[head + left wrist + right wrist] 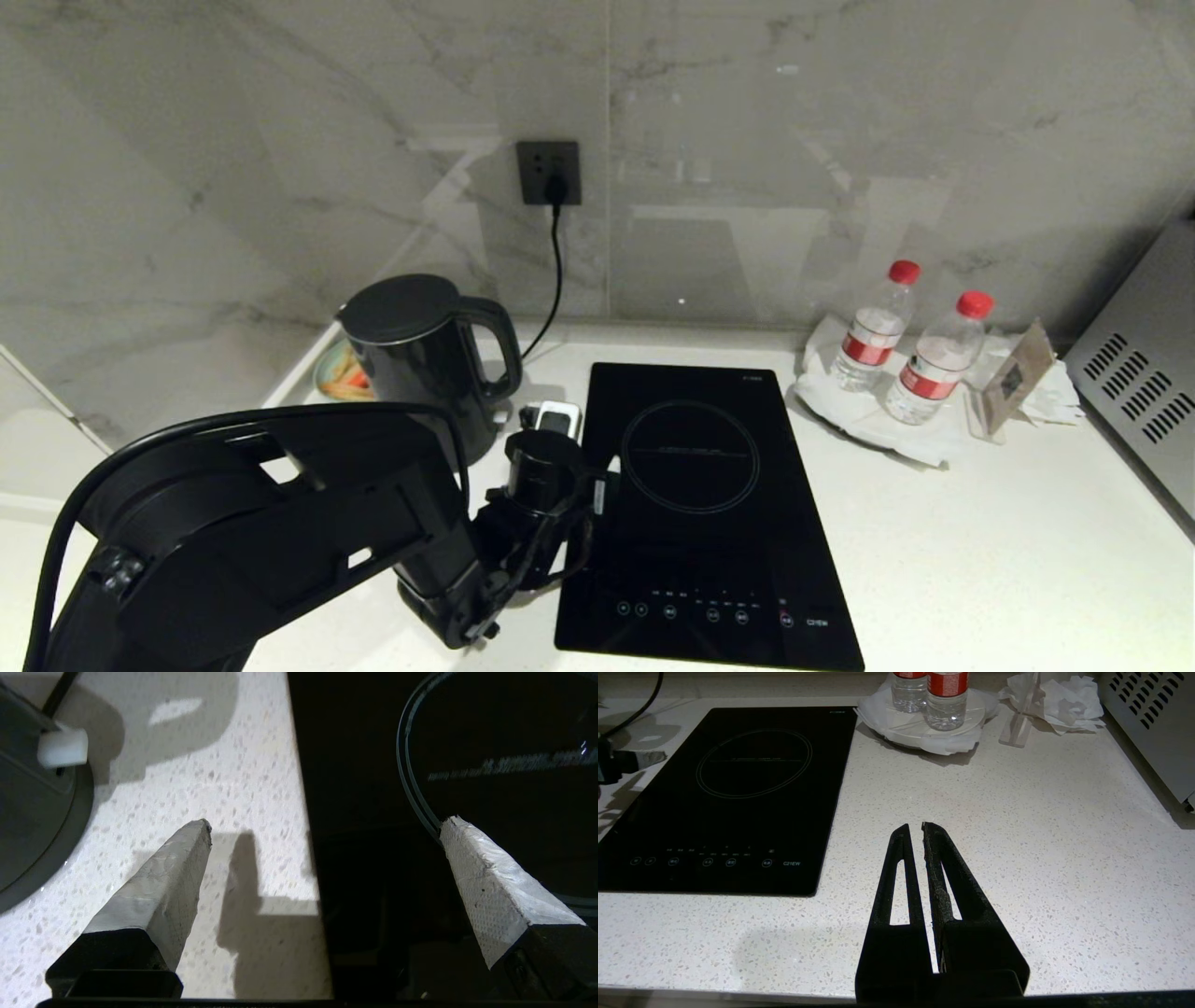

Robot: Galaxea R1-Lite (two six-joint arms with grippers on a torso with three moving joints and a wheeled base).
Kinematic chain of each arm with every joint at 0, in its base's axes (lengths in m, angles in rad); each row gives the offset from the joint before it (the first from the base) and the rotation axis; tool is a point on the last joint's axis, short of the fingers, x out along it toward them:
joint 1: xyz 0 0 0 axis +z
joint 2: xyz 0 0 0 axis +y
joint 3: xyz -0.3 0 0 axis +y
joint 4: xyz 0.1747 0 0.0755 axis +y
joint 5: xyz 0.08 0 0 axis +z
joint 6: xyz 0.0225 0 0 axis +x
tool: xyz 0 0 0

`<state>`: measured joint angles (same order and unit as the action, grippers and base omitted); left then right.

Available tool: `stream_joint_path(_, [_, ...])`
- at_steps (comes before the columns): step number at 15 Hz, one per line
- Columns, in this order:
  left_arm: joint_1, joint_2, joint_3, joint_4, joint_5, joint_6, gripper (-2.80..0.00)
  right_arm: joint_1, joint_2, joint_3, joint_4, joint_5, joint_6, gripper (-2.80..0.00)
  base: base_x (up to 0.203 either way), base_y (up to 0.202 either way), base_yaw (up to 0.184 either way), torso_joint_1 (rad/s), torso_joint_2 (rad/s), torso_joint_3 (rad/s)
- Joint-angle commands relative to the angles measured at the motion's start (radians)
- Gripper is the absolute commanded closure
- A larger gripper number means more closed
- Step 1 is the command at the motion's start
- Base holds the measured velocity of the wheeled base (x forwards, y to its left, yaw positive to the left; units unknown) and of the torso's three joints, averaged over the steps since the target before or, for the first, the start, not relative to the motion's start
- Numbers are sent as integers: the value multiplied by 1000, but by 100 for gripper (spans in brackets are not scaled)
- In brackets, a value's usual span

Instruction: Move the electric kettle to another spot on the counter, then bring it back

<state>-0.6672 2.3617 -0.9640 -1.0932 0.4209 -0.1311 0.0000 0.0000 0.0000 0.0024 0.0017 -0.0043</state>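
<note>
The electric kettle [420, 364], glossy black with a flat lid and a loop handle facing right, stands upright at the back left of the white speckled counter [980, 523]. My left gripper [551, 417] hangs just right of the kettle's handle, apart from it, over the cooktop's left edge. In the left wrist view the left gripper [327, 822] is open with nothing between its taped fingers [159, 882], and a dark round base [28, 812] shows beside it. My right gripper [915, 825] is shut and empty, low over the counter right of the cooktop.
An inset black cooktop [709, 504] fills the counter's middle. Two red-capped water bottles [875, 327] stand on white paper at the back right beside a card stand [1013, 378]. A vented metal appliance [1139, 392] borders the right. A cord [557, 271] runs from the wall socket [549, 173].
</note>
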Motion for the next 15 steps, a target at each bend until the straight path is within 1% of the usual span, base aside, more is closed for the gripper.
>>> stream_joint_path(1, [3, 9, -53, 14, 11, -10, -280, 0, 0, 0, 1, 0, 0, 0, 0, 0, 0, 0, 0, 0])
stream_joint_path(3, [9, 35, -121, 51, 36, -17, -280, 0, 0, 0, 1, 0, 0, 0, 0, 0, 0, 0, 0, 0])
stream_joint_path(5, [16, 76, -192, 60, 82, -19, -280, 0, 0, 0, 1, 0, 0, 0, 0, 0, 0, 0, 0, 0])
stream_joint_path(6, [22, 90, -216, 71, 91, -19, -280, 0, 0, 0, 1, 0, 0, 0, 0, 0, 0, 0, 0, 0])
stream_joint_path(8, [33, 95, -241, 93, 94, -19, -280, 0, 0, 0, 1, 0, 0, 0, 0, 0, 0, 0, 0, 0])
stream_joint_path(11, [71, 105, -290, 116, 103, -19, -280, 0, 0, 0, 1, 0, 0, 0, 0, 0, 0, 0, 0, 0])
stream_joint_path(15, [103, 95, -295, 118, 104, -18, -280, 0, 0, 0, 1, 0, 0, 0, 0, 0, 0, 0, 0, 0])
